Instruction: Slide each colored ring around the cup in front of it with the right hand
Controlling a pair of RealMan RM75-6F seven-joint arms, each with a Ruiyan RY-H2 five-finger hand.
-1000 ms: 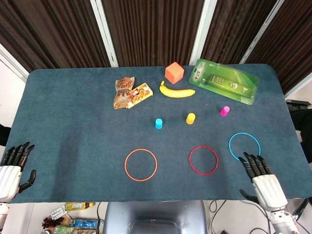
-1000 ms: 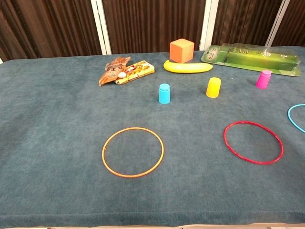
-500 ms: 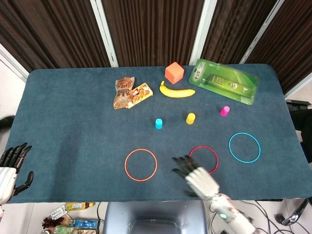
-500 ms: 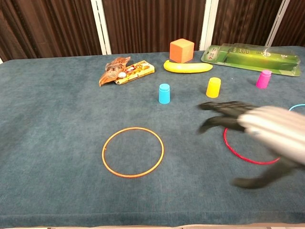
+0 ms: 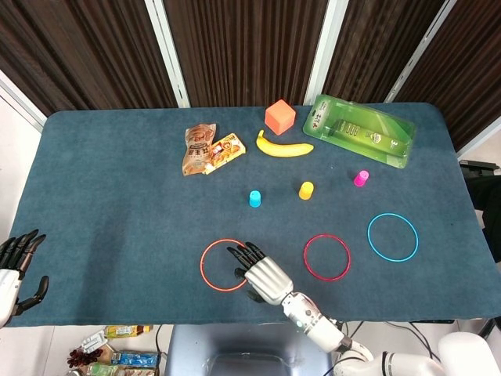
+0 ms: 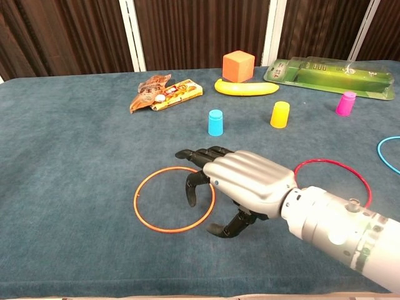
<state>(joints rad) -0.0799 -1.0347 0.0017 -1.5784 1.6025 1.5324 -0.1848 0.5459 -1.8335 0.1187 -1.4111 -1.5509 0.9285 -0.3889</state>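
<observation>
- Over the near edge of the blue-covered bench (image 5: 117, 204), the right hand (image 5: 262, 274) hangs above the right side of the orange ring (image 5: 225, 265), fingers spread and curled downward, holding nothing; it appears placed to press on the ring's rim and push it forward.
- The orange ring lies flat, well short of the blue cup (image 5: 255, 198) standing ahead of it, so this first slide is not yet made.
- The red ring (image 5: 326, 257) lies in front of the yellow cup (image 5: 306, 190) and the blue ring (image 5: 392, 236) in front of the pink cup (image 5: 361, 178); each pairing reads as ring lined up with its target.
- The left hand (image 5: 16, 270) sits at the bench's near left corner, fingers apart and empty, presumably parked since the task calls only for the right.
- The banana (image 5: 283, 147), orange cube (image 5: 279, 117), snack packets (image 5: 207, 150) and green package (image 5: 360, 130) lie beyond the cups, clear of the sliding paths.
</observation>
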